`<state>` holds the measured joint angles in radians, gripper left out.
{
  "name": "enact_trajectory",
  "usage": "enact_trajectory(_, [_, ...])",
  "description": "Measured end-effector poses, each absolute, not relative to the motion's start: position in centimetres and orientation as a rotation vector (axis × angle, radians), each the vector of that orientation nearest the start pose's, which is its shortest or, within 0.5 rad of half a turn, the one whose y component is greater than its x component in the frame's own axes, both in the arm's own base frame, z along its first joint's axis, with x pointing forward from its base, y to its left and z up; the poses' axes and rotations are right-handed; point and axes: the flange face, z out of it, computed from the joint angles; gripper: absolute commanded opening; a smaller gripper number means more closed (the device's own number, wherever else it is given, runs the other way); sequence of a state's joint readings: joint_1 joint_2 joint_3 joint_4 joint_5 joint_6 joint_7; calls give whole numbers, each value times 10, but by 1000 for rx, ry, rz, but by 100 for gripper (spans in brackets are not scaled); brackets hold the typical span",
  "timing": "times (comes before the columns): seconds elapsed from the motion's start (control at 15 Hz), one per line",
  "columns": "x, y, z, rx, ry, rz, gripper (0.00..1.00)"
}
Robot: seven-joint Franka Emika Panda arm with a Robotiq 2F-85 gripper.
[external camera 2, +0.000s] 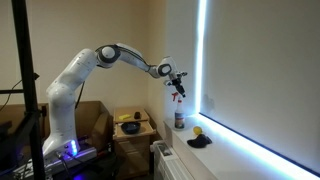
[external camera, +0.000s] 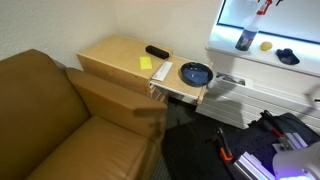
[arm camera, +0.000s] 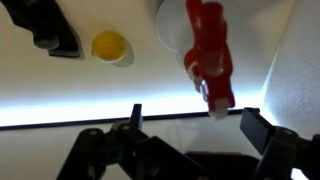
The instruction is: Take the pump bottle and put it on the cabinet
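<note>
Off to the left sits the low tan wooden cabinet (external camera: 115, 56), and further right my hand (external camera 2: 179, 90), spread wide and empty, hangs straight above the small translucent red-headed pump bottle (external camera 2: 179, 120), which stands upright on the white counter (external camera: 255, 59).

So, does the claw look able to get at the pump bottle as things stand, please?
Probably yes: the claw hangs open above the pump bottle, a finger on either side of its red head, and the yellow object lies well apart.
</note>
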<state>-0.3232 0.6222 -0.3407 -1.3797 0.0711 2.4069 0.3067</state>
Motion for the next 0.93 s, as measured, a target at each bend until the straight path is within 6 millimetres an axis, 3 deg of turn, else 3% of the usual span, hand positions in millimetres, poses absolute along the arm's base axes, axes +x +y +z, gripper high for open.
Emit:
enact_trajectory(0.33, [624, -419, 403, -2922, 1453, -557, 100])
enact_trajectory(0.4, [624, -419, 403, -2921, 1453, -554, 93])
enact_trajectory(0.47, [624, -419, 403, -2921, 1454, -554, 73])
enact_trajectory(0.6, [624, -419, 400, -2913, 1468, -551, 67])
enact_trajectory(0.93, [627, -418, 391, -2892, 1505, -539, 31])
